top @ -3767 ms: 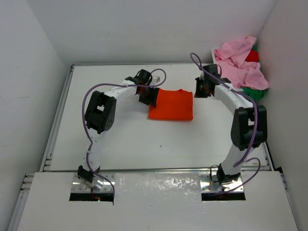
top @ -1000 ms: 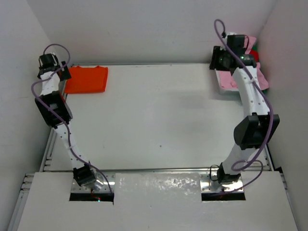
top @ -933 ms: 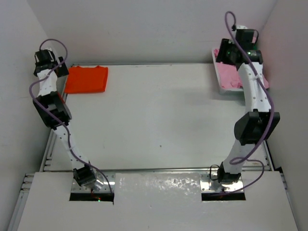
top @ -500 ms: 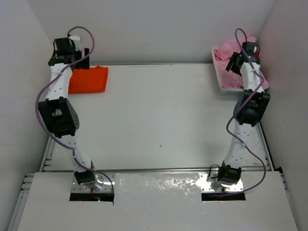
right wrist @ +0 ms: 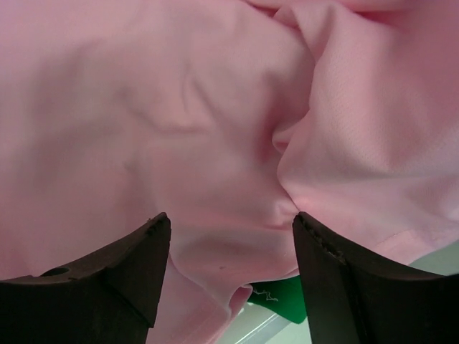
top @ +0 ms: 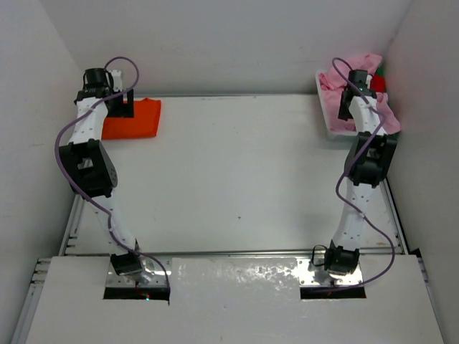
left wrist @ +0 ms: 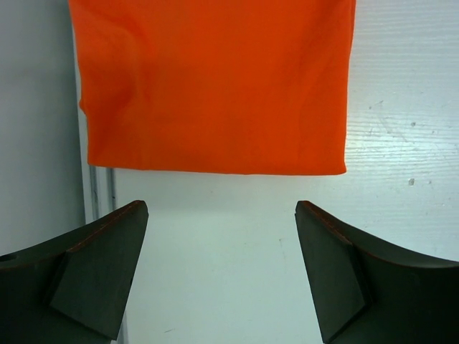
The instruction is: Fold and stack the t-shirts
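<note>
The right gripper (right wrist: 229, 217) hangs, jaws wide and empty, over the crumpled pink shirt (right wrist: 179, 107) heaped in the basket (top: 336, 134) at the far right corner; closing into that bunch could pinch several layers, or drag up the green shirt (right wrist: 276, 297) peeking beneath and the red shirt (top: 378, 82) beside it. The left gripper (left wrist: 219, 208), also wide and empty, hovers just near of the folded orange shirt (left wrist: 215, 86), which reaches the left edge of the table (top: 237, 172) at the far left; a careless brush could spoil the fold. Walls (top: 43, 72) crowd both far corners; the middle lies open
</note>
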